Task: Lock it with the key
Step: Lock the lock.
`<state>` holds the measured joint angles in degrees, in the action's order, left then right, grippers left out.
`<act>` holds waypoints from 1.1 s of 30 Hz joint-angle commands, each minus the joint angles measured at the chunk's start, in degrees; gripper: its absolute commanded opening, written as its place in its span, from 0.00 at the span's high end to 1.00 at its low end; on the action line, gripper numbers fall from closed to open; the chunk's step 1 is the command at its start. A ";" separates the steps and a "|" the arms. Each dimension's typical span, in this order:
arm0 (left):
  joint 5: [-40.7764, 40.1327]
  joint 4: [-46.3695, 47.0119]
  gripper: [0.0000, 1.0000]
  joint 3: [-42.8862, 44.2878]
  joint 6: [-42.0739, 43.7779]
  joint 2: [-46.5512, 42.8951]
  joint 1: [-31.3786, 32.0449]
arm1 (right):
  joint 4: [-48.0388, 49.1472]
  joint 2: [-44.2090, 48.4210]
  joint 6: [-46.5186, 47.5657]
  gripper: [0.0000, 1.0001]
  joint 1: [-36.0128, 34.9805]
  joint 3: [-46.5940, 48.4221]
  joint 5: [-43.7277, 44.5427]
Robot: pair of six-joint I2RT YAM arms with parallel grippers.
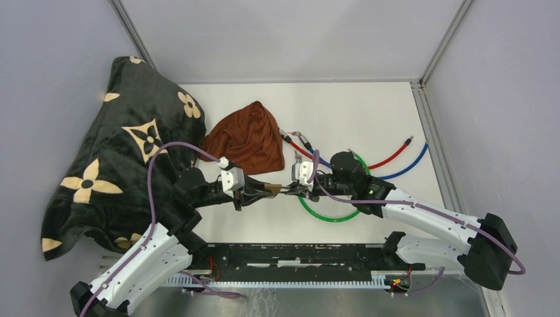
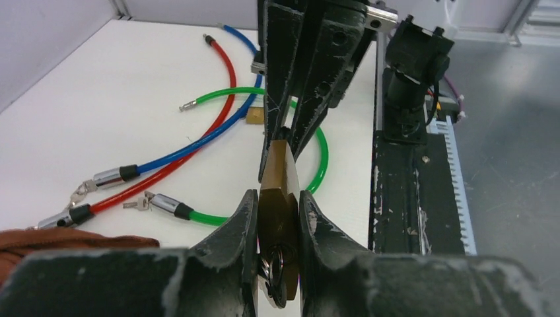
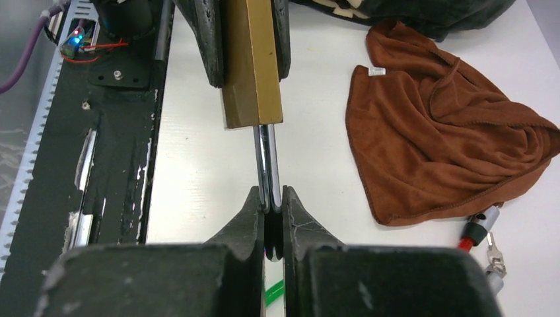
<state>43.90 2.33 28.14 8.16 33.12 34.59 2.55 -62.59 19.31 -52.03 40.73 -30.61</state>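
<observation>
The brass padlock (image 1: 272, 189) is held off the bench (image 1: 370, 112), in the gap between the two arms and just in front of the brown cloth (image 1: 244, 139). The left claw (image 1: 259, 193) is clamped on the padlock's body, one finger pressed to each flat face, as its own wrist camera shows. From the right wrist, the chrome shackle (image 3: 267, 165) sticks out of the brass body towards the right claw (image 3: 269, 211), whose fingers are closed tight on it with no gap visible. So both claws grip the same padlock from opposite ends, meeting almost tip to tip. At the near end of the padlock in the left wrist view there is a small dark metal ring (image 2: 277, 271); whether a key sits in the lock there cannot be told. Small keys (image 2: 139, 203) lie on the bench by the silver end of the green cable (image 2: 322, 155), which loops under the right arm. The red cable (image 2: 218, 112) and blue cable (image 2: 191, 148) run side by side further back, well apart from the padlock. A black blanket with tan flower shapes (image 1: 119, 152) is heaped at the left side of the bench, beside the left arm.
</observation>
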 commanded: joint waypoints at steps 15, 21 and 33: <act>-34.65 -0.22 0.20 -0.23 -45.62 5.81 -0.18 | 20.92 -2.87 -25.40 1.00 -2.65 -10.31 35.26; -32.53 4.73 0.19 -1.23 -56.57 14.50 0.08 | 27.49 -9.68 -27.65 1.00 -8.86 -7.54 48.02; -35.15 3.83 0.18 0.82 -58.51 21.23 0.74 | 28.09 -17.21 -19.77 1.00 -17.85 1.00 57.40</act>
<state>10.37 4.84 27.11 -47.51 53.34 35.11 20.95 -79.13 -3.44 -67.94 35.48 21.21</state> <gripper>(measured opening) 0.856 0.071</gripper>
